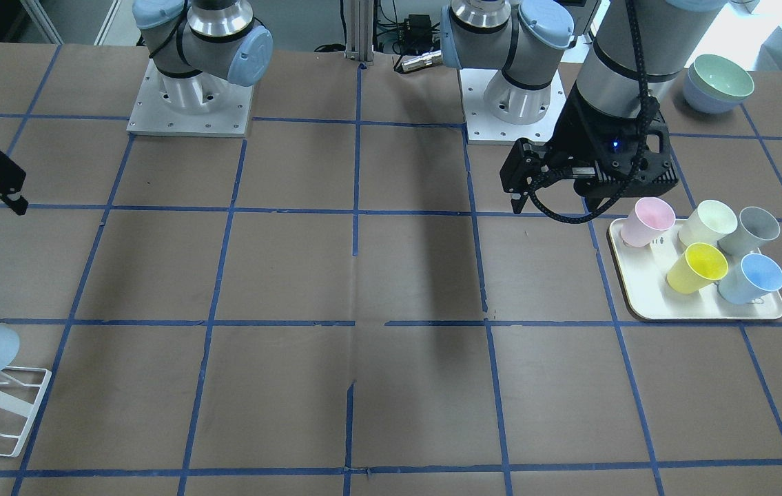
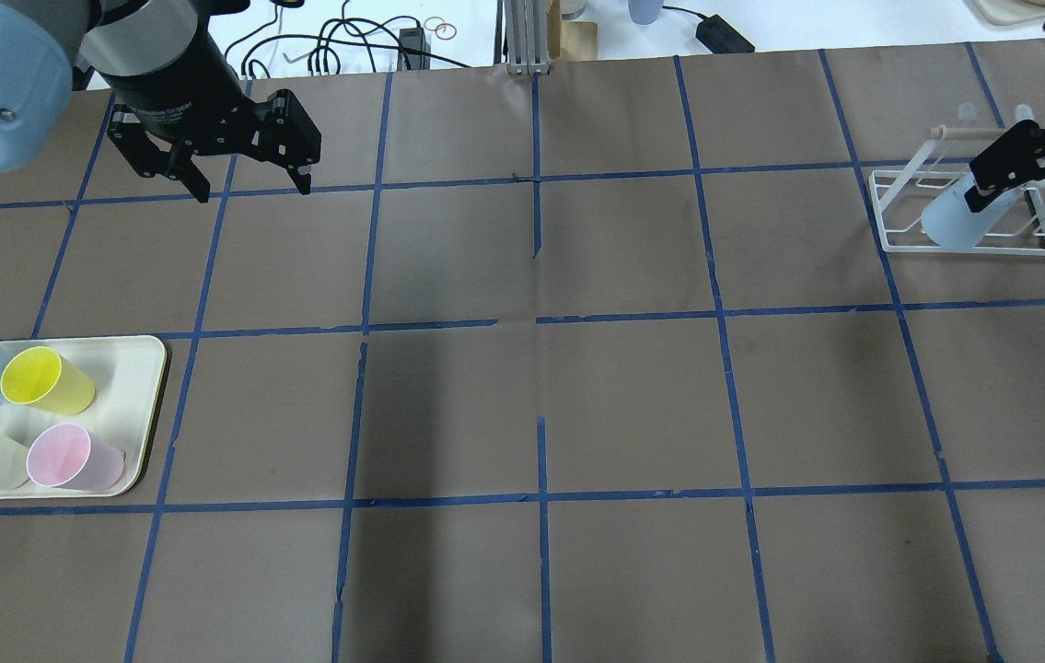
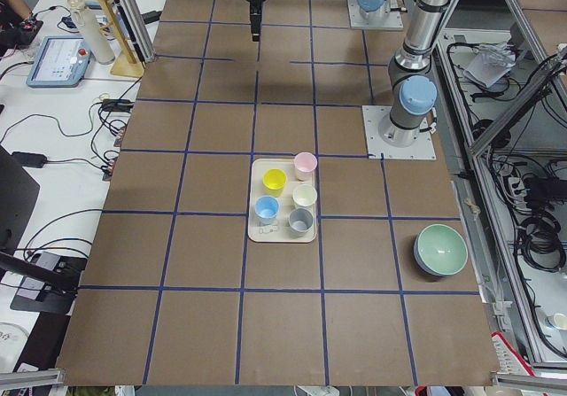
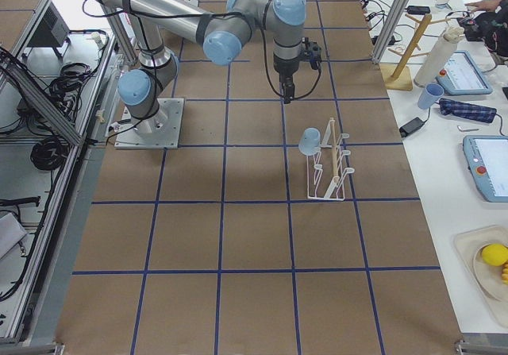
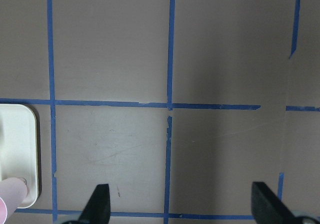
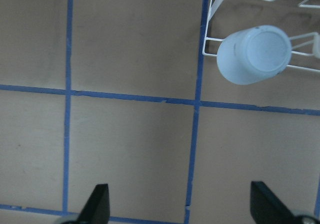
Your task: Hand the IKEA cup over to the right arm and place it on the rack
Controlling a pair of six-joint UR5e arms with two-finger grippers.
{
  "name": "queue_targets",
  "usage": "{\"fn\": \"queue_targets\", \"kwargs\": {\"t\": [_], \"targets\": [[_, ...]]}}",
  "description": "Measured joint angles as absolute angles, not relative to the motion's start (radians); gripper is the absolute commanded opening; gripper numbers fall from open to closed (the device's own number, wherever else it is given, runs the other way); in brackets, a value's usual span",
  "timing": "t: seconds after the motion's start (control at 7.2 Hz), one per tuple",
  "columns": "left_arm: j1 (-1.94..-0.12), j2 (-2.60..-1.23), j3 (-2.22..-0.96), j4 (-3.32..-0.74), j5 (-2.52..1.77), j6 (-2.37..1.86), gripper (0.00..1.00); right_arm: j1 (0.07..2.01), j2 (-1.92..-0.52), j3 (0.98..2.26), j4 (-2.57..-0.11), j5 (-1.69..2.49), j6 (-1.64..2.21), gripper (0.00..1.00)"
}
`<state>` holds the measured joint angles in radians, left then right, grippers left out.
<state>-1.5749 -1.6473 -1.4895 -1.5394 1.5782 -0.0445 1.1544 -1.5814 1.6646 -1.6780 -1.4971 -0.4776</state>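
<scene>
Tray (image 2: 143, 368) first, at the counter's left edge, holding spare coloured cups, none of them the task's. Above the far-left corner hangs the left gripper (image 2: 253, 191), fingers spread and empty, well apart from everything that matters.

Across at the far-right corner stands the white wire rack (image 2: 895, 247). The IKEA cup (image 2: 950, 221) is on it, mouth down over a prong, base uppermost, its long axis slanted rather than upright. The right gripper (image 6: 182, 205) is near it, fingers wide apart, holding nothing. From its wrist camera the cup's base faces the lens, ahead and off to one side of the gap, not between the fingers.

Placement looks done, I judge. The right arm, far the nearer, needs only to draw off without clipping cup or rack.
</scene>
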Motion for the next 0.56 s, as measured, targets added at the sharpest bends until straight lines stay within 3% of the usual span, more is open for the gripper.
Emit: {"fn": "queue_targets", "kwargs": {"t": [0.56], "targets": [[-1.575, -1.649, -1.489, -1.539, 1.578, -0.045, 1.0, 1.439, -1.695, 1.674, -1.545, -1.512, -0.121, 1.0]]}}
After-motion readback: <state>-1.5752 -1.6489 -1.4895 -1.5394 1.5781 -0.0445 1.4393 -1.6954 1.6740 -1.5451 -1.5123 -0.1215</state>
